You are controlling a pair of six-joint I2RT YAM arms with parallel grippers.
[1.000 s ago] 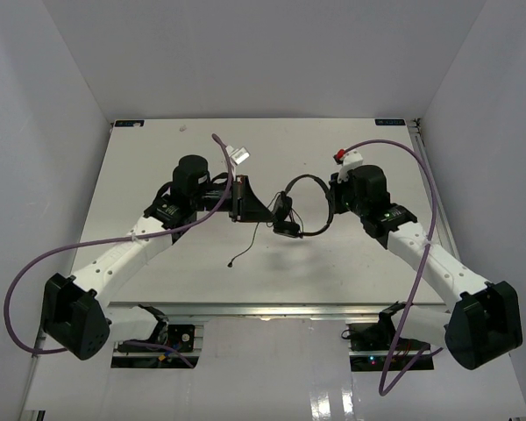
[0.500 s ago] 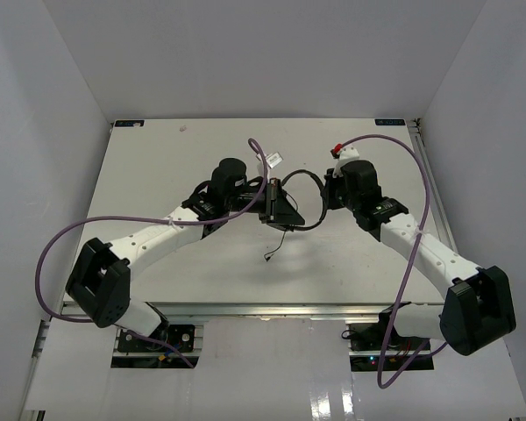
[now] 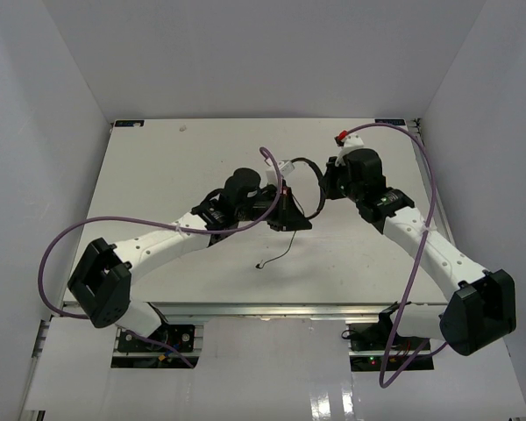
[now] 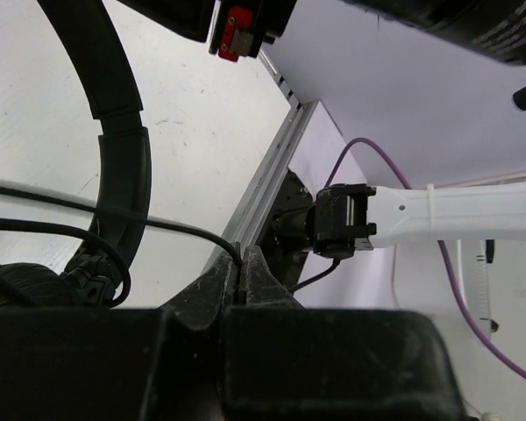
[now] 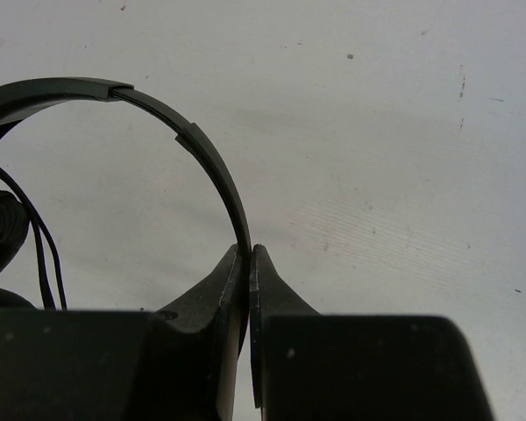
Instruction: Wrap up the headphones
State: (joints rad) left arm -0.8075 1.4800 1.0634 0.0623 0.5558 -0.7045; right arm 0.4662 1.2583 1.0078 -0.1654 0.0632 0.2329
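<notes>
headband (image 5: 212,167): cut off at the left edge, right wrist view.
earcup (image 4: 17,285): cropped at the left wrist view's corner.
cable (image 4: 158,224): far end too small to make out, top view.

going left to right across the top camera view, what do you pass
left arm → left hand → headphones → right hand → right arm

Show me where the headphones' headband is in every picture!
Top external: the headband arcs at mid-table, between the two arms.
Left wrist: the headband curves down the left side.
Right wrist: the headband arches from the upper left down into the shut right gripper.
Shared landmark: the thin black cable, pinched in the left gripper.
</notes>
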